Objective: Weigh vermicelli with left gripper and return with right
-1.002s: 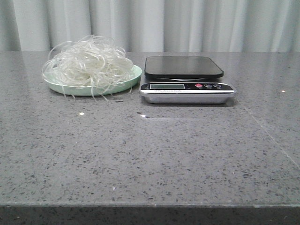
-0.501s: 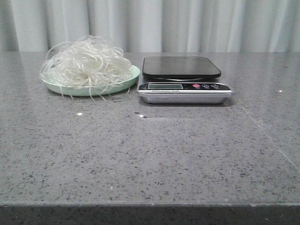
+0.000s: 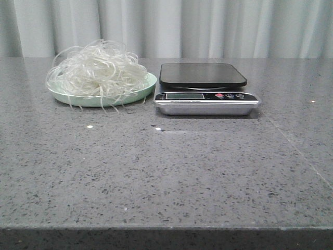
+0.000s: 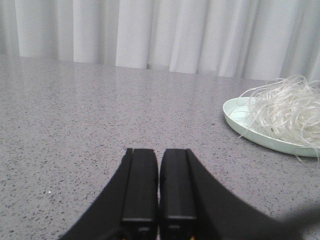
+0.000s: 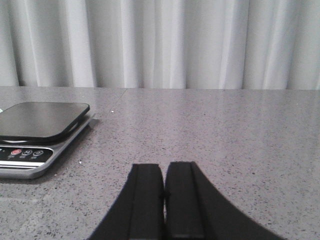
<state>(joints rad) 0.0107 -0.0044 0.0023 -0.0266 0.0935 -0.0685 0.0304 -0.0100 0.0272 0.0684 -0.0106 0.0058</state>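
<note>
The vermicelli (image 3: 96, 70), a fluffy whitish bundle of thin looped strands, lies heaped on a pale green plate (image 3: 145, 87) at the back left of the table. It also shows in the left wrist view (image 4: 292, 110), on the plate (image 4: 235, 114). A kitchen scale (image 3: 205, 88) with a bare black platform stands right beside the plate; it shows in the right wrist view (image 5: 37, 132). My left gripper (image 4: 159, 150) is shut and empty, low over the table, well apart from the plate. My right gripper (image 5: 164, 166) is shut and empty, apart from the scale. Neither gripper shows in the front view.
The grey speckled table (image 3: 166, 166) runs to a front edge at the bottom of the front view. A pale curtain (image 3: 208, 26) hangs behind the table. Two small bright specks (image 3: 89, 126) lie on the table in front of the plate.
The plate, vermicelli and scale stay where they are; the front view only shifts by a few pixels between frames. No arm enters the front view.
</note>
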